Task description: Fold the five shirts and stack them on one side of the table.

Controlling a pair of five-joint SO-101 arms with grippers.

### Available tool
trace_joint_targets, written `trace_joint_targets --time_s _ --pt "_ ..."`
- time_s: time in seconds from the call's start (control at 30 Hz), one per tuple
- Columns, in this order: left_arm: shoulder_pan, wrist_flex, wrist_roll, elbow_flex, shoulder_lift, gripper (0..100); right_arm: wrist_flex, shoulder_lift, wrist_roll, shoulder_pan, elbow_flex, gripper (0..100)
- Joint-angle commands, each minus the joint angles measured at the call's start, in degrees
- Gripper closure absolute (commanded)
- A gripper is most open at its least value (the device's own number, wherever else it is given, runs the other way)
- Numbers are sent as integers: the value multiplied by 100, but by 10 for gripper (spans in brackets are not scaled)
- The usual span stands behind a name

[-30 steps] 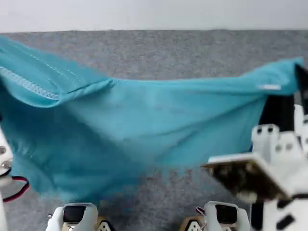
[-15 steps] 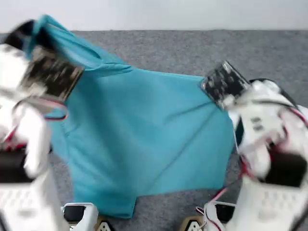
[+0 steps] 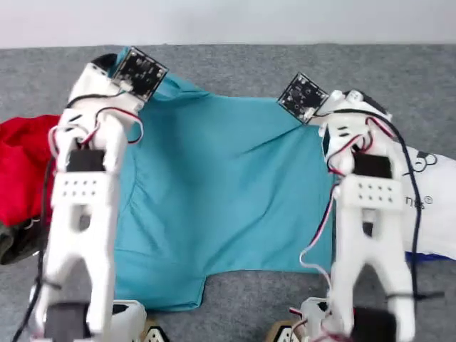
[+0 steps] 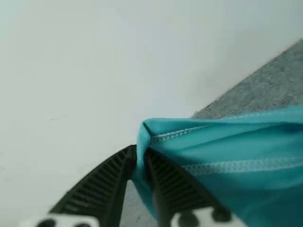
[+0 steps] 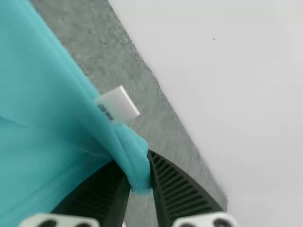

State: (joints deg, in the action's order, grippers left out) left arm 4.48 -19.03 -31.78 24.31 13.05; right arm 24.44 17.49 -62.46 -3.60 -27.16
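Observation:
A teal shirt [image 3: 221, 199] is held stretched over the middle of the grey table. Its far left corner is pinched in my left gripper [image 4: 140, 163], whose black fingers [image 4: 113, 175] are shut on the hemmed edge of the teal shirt [image 4: 227, 156]. My right gripper [image 5: 139, 177] is shut on the far right corner of the teal shirt [image 5: 52, 123], beside a small white label [image 5: 116, 106]. In the high view the left arm [image 3: 85, 178] stands over the shirt's left side and the right arm [image 3: 363, 192] over its right side.
A red garment [image 3: 21, 167] is bunched at the table's left edge, with something dark [image 3: 18, 242] just in front of it. A white garment with print [image 3: 431, 206] lies at the right edge. The white wall [image 3: 228, 21] runs behind the table.
The shirt was held up high and stretched wide; both arms have swung away toward the far side and lowered it, but its far edge is still held above the table.

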Motion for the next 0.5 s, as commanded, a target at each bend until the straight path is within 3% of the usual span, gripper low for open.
trace_joint_targets --time_s 0.0,0.13,0.3,0.47 --pt "-26 422 -62 -840 -782 986 -1156 -602 -220 -13 105 988" --pt "-26 413 -62 -1947 -1802 986 -1877 -1455 -290 -13 589 988" --pt "0 396 -62 -3240 -2716 986 -1903 -2545 -299 -101 1723 988" --pt "26 -352 -70 -4295 -3051 986 -1895 -3415 -659 -101 2470 988"
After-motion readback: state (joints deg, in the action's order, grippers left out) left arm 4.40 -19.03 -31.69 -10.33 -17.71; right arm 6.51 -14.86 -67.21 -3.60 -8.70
